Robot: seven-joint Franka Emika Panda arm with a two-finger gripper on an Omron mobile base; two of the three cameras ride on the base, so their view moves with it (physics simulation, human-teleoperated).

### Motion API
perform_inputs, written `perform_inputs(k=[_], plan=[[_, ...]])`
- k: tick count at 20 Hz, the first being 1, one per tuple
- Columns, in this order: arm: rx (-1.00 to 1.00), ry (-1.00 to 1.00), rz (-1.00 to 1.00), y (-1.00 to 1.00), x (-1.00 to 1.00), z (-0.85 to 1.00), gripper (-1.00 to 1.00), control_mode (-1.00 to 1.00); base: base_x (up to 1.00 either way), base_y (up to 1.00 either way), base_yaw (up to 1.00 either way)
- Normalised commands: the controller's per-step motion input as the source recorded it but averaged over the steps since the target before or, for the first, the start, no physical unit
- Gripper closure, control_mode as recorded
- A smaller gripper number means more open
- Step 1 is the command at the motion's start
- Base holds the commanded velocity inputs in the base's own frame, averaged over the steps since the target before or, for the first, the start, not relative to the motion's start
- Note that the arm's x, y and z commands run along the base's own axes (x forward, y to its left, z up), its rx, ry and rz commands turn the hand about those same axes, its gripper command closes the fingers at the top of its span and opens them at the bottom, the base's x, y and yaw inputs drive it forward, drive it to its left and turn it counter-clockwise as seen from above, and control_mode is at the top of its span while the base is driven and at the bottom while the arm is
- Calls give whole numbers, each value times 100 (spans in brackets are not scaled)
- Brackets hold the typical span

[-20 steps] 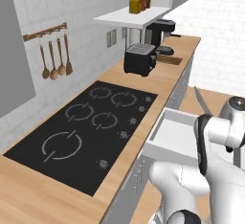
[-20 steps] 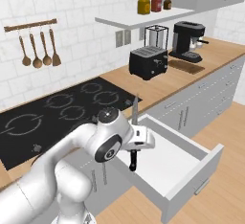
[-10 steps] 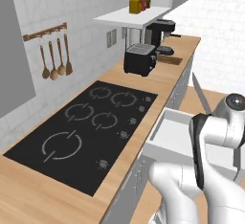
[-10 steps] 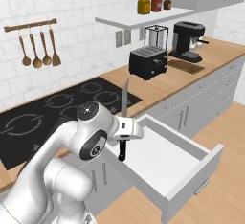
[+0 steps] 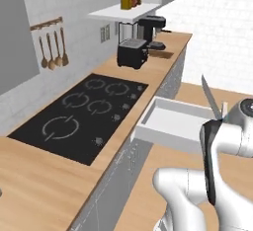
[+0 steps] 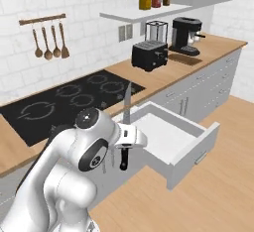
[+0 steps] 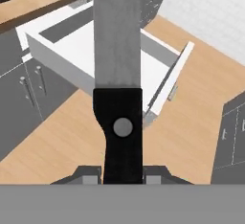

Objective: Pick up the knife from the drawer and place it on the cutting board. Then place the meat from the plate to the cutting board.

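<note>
The two-finger gripper (image 7: 122, 174) was clamped on the black handle of the long silver-grey-bladed kitchen knife (image 6: 125, 127), blade pointing up, held above the floor just near of the open white-inside drawer (image 6: 171, 139). Dark brown wooden cutting board (image 6: 184, 59) lay far right on the counter, by the black toaster (image 6: 149, 55).

A home kitchen: black cooktop (image 6: 69, 99) set in wooden counter (image 5: 44, 185), toaster (image 6: 149, 56) and coffee machine (image 6: 185, 35) at two o'clock, wooden utensils (image 6: 48, 42) hung on white brick wall.
</note>
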Motion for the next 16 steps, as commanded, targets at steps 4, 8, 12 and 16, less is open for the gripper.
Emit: perform_inputs(k=[4,8,12,16], plan=[[0,0,0,0,0,0,100,100,-31,-66,-56],[0,0,0,0,0,0,100,100,6,-100,-51],[0,0,0,0,0,0,100,100,37,-96,-24],[0,0,0,0,0,0,100,100,76,-68,-5]])
